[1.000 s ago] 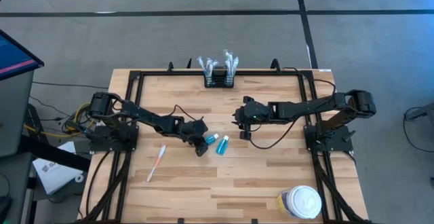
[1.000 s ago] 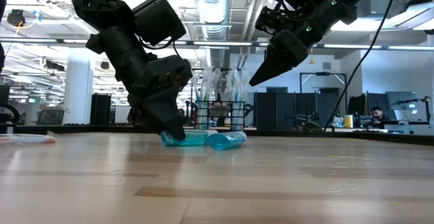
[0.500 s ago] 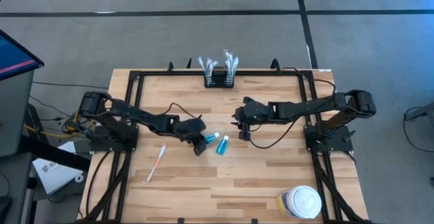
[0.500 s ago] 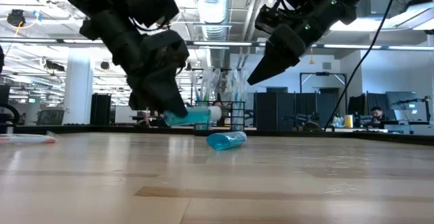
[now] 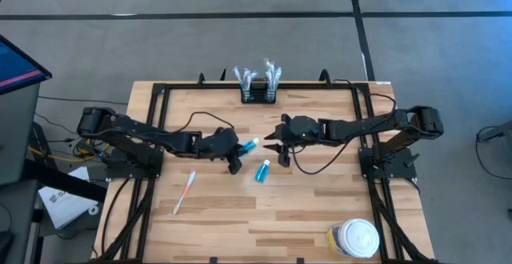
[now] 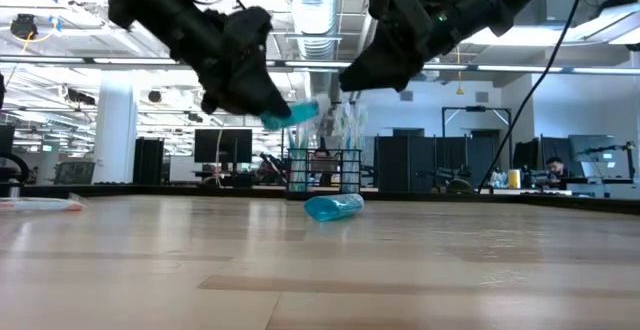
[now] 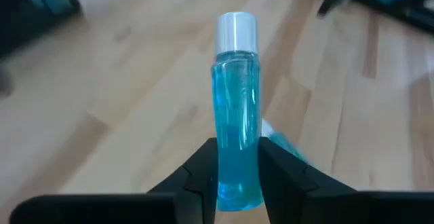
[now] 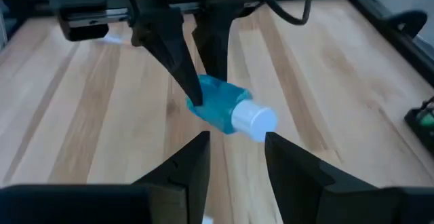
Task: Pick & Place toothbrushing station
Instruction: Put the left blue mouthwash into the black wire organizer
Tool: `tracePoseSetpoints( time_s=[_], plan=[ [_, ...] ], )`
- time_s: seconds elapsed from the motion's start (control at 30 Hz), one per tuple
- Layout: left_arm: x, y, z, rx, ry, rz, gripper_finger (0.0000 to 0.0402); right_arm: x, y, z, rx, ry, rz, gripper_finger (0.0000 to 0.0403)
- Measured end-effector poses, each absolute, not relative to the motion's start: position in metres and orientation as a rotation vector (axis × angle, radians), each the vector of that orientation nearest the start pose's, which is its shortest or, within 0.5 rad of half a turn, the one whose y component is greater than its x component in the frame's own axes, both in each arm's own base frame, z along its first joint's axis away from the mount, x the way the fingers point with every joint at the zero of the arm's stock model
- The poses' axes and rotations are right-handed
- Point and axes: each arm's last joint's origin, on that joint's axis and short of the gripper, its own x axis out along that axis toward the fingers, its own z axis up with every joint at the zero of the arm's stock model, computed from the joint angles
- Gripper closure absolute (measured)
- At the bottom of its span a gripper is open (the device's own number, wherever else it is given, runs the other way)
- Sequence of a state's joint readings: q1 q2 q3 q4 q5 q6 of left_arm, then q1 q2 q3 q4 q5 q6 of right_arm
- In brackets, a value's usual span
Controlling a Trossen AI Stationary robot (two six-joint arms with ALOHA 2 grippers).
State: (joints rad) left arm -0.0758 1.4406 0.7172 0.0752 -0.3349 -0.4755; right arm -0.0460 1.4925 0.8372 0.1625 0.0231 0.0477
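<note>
- A pale wooden plank table top, edged by a black metal frame, is seen on a grey floor; behind it, in the low view, an open hall with ceiling ducts, monitors and a seated person at the far right is shown.
- The small black rectangular open-topped holder is set at the middle of the table's far edge, upright, its long axis along that edge; pale wrapped items are stood in it, pointing up.
- A small clear blue bottle with a white cap is clamped at its base between the closed fingers of the left gripper, lifted off the table, cap toward the right arm.
- The right gripper is held just beside that cap, fingers parted and empty.
- A second blue bottle is left lying on the wood below them.
- A white toothbrush with orange handle is laid near the left side.
- A round white-lidded jar with yellow label is stood at the near right corner.
</note>
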Motion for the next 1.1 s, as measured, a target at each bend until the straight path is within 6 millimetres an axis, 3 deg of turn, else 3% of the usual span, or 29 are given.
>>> tracePoseSetpoints(
  time_s=[0.23, 0.5, 1.1],
  plan=[
    [0.264, -0.017, 0.207, -0.262, 0.43, 0.473, 0.0321, 0.319, -0.016, 0.228, 0.072, 0.385, -0.082, 0.0272],
    [0.25, -0.028, 0.219, -0.179, 0.236, 0.437, 0.0321, 0.324, -0.016, 0.243, 0.101, 0.229, -0.083, 0.0272],
    [0.25, -0.034, 0.232, -0.05, 0.059, 0.385, 0.0321, 0.327, -0.014, 0.264, 0.133, 0.015, 0.007, 0.0272]
  ],
)
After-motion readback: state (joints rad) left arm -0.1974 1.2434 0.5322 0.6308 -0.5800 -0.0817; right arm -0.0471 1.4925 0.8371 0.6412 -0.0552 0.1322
